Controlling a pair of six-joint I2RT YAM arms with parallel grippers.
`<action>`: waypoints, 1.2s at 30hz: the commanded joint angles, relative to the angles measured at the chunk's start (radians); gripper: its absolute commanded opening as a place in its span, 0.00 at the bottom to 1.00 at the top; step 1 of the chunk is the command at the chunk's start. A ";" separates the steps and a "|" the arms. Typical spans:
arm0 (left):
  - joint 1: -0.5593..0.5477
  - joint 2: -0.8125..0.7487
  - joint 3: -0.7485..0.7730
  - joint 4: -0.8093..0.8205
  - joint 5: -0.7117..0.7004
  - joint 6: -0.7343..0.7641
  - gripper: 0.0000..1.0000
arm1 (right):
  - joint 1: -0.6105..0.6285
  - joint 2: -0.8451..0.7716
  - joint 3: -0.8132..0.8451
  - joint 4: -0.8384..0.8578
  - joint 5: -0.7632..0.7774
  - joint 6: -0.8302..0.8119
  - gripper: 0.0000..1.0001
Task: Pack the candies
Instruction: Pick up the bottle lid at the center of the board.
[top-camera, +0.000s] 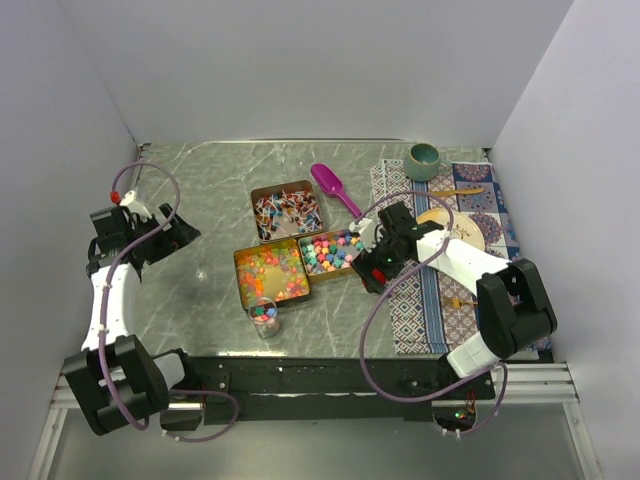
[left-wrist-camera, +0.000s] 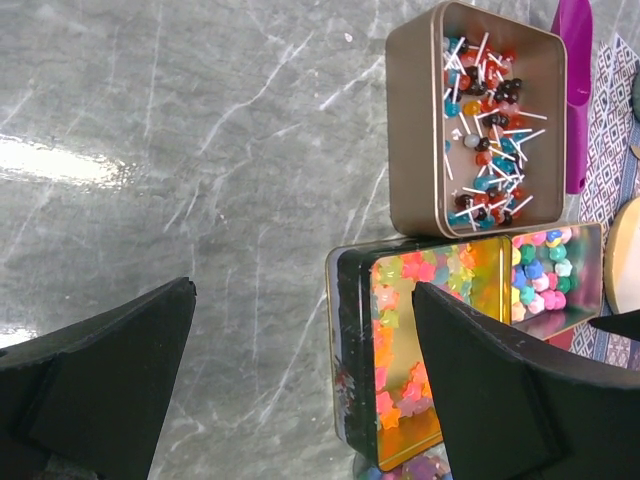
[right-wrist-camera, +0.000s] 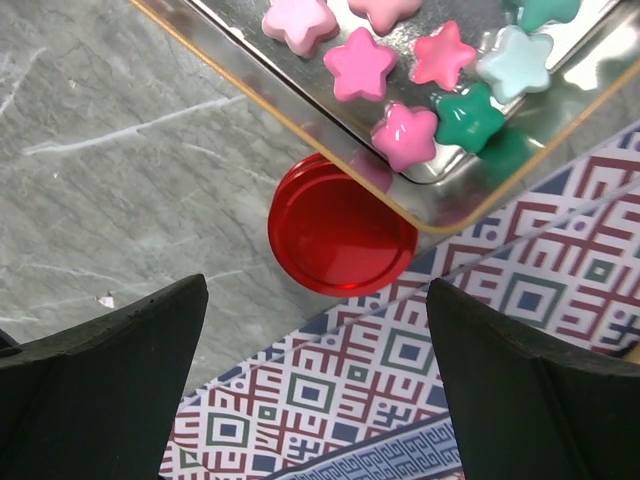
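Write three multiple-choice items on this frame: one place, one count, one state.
1. The lid lies: A in the lollipop tin; B by the star tin's corner, at the mat's edge; C on the mug.
2. Tins holding candies: A two; B five; C three.
3. The right jaws are: A open, empty; B shut on the lid; C shut on the scoop.
Key: B, the right wrist view shows it there; C, three adjoin in the top view; A, they stand wide apart, gripping nothing.
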 joint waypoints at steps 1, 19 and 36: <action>0.015 -0.024 -0.010 0.037 -0.008 -0.008 0.97 | 0.011 0.051 0.062 0.019 -0.019 0.033 0.98; 0.084 -0.036 -0.022 0.027 -0.011 -0.026 0.98 | 0.083 0.079 -0.006 0.151 0.158 0.157 0.94; 0.092 -0.078 -0.018 0.004 -0.008 -0.026 0.98 | 0.086 0.116 0.001 0.139 0.130 0.148 0.80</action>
